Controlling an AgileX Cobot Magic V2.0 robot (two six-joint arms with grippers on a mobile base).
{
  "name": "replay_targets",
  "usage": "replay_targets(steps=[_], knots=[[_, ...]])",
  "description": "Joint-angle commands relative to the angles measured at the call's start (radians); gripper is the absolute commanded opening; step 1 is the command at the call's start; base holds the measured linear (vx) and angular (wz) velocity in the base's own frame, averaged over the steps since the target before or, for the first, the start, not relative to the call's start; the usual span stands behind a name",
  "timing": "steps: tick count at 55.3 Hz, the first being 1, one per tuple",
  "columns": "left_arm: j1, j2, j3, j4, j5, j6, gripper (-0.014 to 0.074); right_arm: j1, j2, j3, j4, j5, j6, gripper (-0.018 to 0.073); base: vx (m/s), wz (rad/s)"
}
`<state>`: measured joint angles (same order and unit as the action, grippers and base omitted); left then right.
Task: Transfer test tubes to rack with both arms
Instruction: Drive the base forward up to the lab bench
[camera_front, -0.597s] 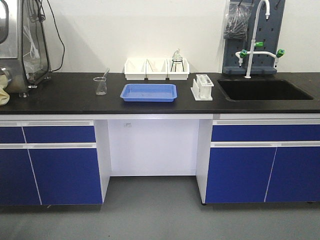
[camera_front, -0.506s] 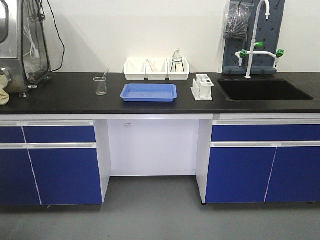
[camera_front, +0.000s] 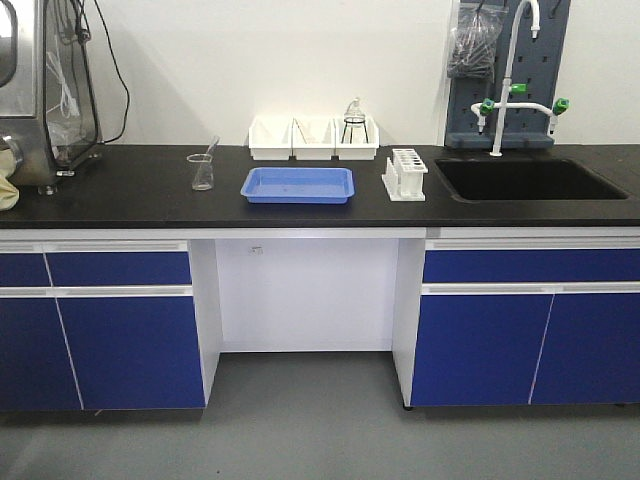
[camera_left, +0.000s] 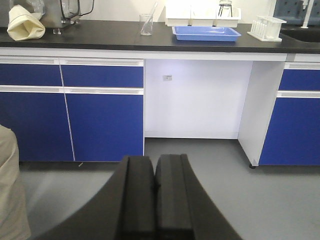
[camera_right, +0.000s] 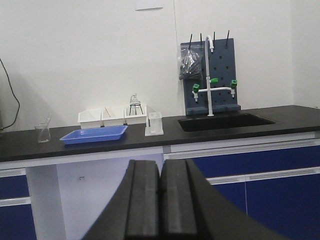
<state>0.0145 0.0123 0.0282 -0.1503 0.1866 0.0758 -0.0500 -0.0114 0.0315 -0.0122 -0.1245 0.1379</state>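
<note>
The white rack (camera_front: 405, 174) stands on the black counter (camera_front: 130, 190), to the right of a blue tray (camera_front: 297, 185). No test tube can be made out; the tray's contents are too small to tell. My left gripper (camera_left: 155, 167) is shut and empty, held level well above the grey floor and far from the counter. In its view the rack (camera_left: 267, 27) is at the top right. My right gripper (camera_right: 160, 167) is shut and empty, also short of the counter. The rack (camera_right: 154, 123) stands above it in its view. Neither arm shows in the front view.
A clear beaker (camera_front: 201, 172) with a rod stands left of the tray. Three white bins (camera_front: 313, 138) line the wall behind it. A black sink (camera_front: 525, 180) with a white faucet (camera_front: 505, 80) lies right of the rack. Blue cabinets (camera_front: 120, 340) flank a knee gap under the counter.
</note>
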Motion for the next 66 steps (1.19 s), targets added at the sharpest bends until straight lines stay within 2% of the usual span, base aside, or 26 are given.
replay_targets(steps=[1,33,66], knots=[[0.000,0.021,0.024,-0.004,-0.075,-0.006,-0.0007,-0.001,-0.001,0.005,-0.003,-0.080,-0.005,0.0010,0.00,0.00],[0.000,0.021,0.024,-0.004,-0.075,-0.006,-0.0007,-0.001,-0.001,0.005,-0.003,-0.080,-0.005,0.0010,0.09,-0.02],[0.000,0.021,0.024,-0.004,-0.075,-0.006,-0.0007,-0.001,-0.001,0.005,-0.003,-0.080,-0.005,0.0010,0.32,-0.01]])
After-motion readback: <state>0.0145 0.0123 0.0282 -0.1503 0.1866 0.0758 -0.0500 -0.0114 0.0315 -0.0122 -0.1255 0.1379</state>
